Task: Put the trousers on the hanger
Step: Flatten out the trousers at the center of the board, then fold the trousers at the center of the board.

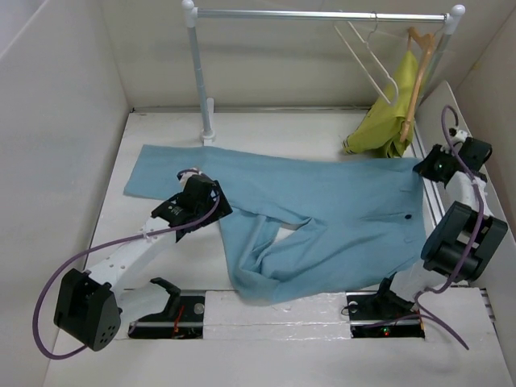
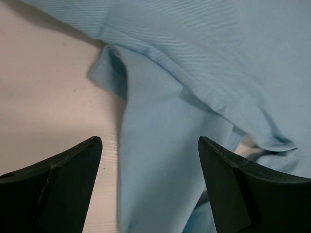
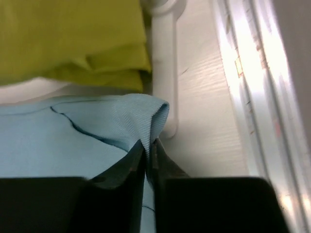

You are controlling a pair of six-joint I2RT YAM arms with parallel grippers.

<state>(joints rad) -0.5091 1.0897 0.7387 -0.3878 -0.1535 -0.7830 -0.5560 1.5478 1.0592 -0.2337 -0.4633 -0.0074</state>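
Right gripper point(image 3: 147, 151) pinches a raised fold at the edge of the trousers point(image 3: 58, 145). Left gripper point(image 2: 149, 141) stands spread over a leg seam. The trousers lie flat on the table point(image 1: 161, 129), light blue, one leg doubled back. Only the overhead view shows the hanger point(image 1: 393, 87), on the rail point(image 1: 322, 14).

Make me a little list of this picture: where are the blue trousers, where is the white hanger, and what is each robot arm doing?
trousers: light blue trousers spread flat on the table, one leg bunched near the front
hanger: thin white hanger hanging bare on the rail
left arm: left end effector open, over a trouser leg
right arm: right end effector shut on a pinched-up edge of the trousers
other clothes: yellow-green garment on a wooden hanger
trousers on hanger: not yet
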